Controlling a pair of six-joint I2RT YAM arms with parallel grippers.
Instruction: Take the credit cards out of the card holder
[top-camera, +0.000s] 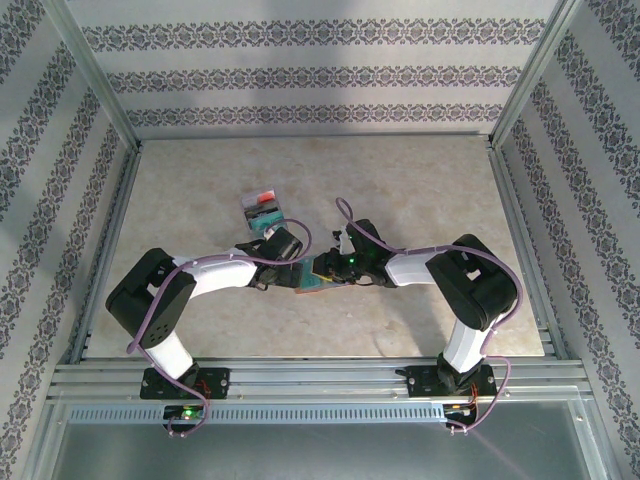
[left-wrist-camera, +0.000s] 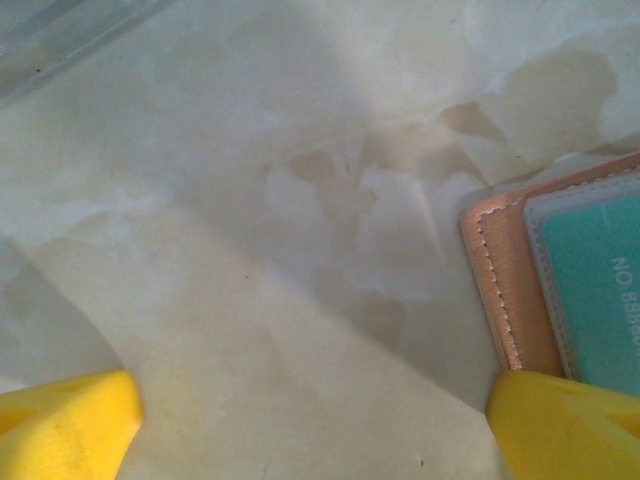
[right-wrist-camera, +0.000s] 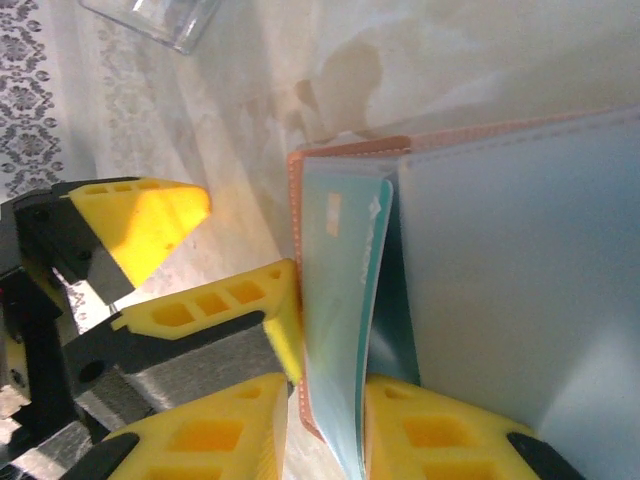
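Right wrist: card holder (right-wrist-camera: 500, 260) within tool (right-wrist-camera: 330, 412)

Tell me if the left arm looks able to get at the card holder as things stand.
Likely yes: the left tool stands open, with the card holder right beside one fingertip. The right tool is at it, still part open, from the opposite side, leaving this edge free.

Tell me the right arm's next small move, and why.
Probably close the right pincer firmly on the teal card: its fingers flank the card's edge at the open wallet, while the left pincer stands open beside the wallet's corner.
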